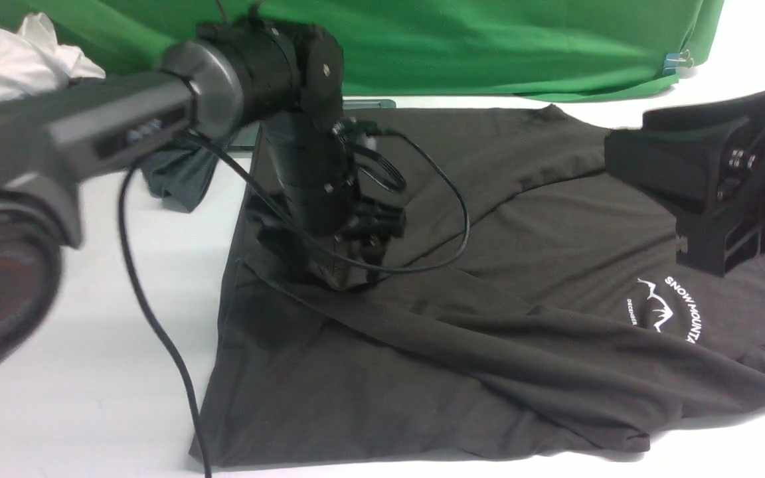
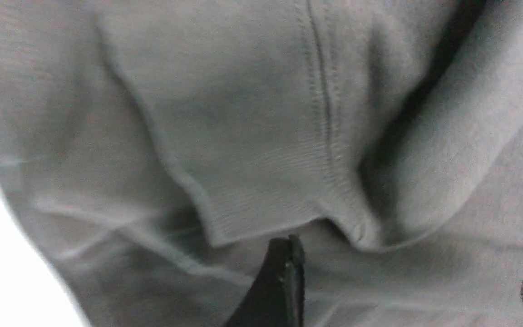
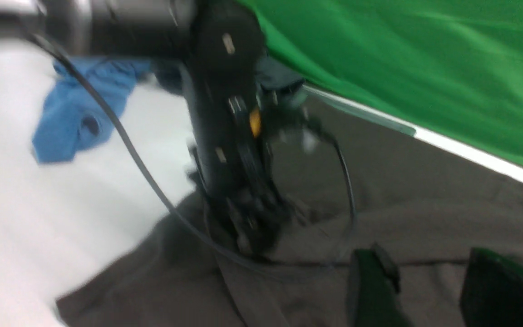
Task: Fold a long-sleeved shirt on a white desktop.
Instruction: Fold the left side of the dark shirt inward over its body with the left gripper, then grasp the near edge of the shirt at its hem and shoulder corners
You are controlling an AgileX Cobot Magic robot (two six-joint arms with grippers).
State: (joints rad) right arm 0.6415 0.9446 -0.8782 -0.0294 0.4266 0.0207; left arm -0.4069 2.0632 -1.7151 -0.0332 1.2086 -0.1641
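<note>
The dark charcoal long-sleeved shirt (image 1: pixel 489 332) lies spread over the white desktop (image 1: pixel 90 345), its white "SNOW MOUNTAIN" logo (image 1: pixel 665 309) toward the right. My left gripper (image 1: pixel 349 272) reaches down onto the shirt's left part, where a fold runs diagonally. In the left wrist view its fingers (image 2: pixel 282 281) stand wide apart and open just over the cloth, with a ribbed sleeve cuff (image 2: pixel 261 190) in front of them. My right gripper (image 3: pixel 434 284) hangs open above the shirt's right side with nothing between its fingers (image 3: pixel 370 286).
A slate-grey garment (image 1: pixel 180 176) lies behind the left arm, a blue garment (image 3: pixel 75 113) farther left, and white cloth (image 1: pixel 10 56) at the back left. The green backdrop (image 1: pixel 489 40) closes the far edge. A black cable (image 1: pixel 452 219) loops off the left wrist.
</note>
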